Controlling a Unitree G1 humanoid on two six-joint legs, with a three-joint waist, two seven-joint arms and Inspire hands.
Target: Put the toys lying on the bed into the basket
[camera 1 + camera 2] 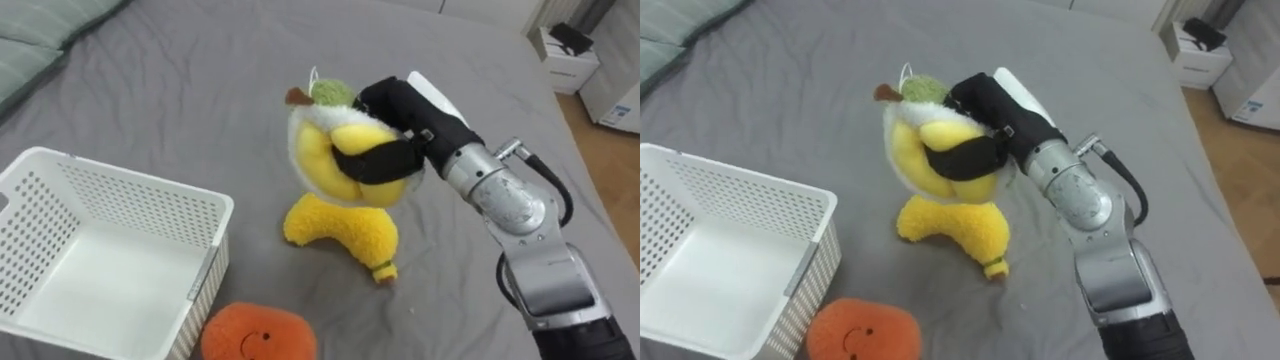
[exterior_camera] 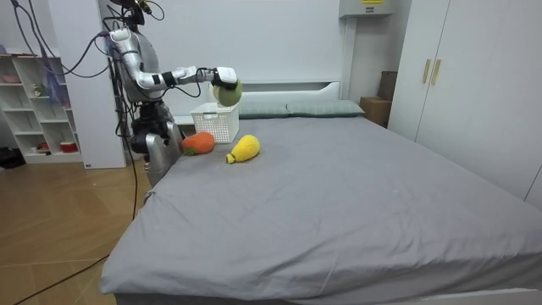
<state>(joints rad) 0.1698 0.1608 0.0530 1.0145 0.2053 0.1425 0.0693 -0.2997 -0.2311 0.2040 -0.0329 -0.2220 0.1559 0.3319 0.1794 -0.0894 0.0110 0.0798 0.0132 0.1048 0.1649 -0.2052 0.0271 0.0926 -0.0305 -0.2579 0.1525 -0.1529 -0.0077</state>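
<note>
The right hand [image 1: 405, 115] is clamped round a yellow stuffed toy [image 1: 315, 160] — it looks light and squashy, so this hold round its plump middle should keep it.

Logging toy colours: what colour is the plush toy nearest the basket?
The plush toy is orange, clearest in the left eye view.

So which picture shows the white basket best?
The left eye view: the white basket is close, with most of it showing. The right eye view cuts more off at the side. The room view shows it far away and small.
</note>
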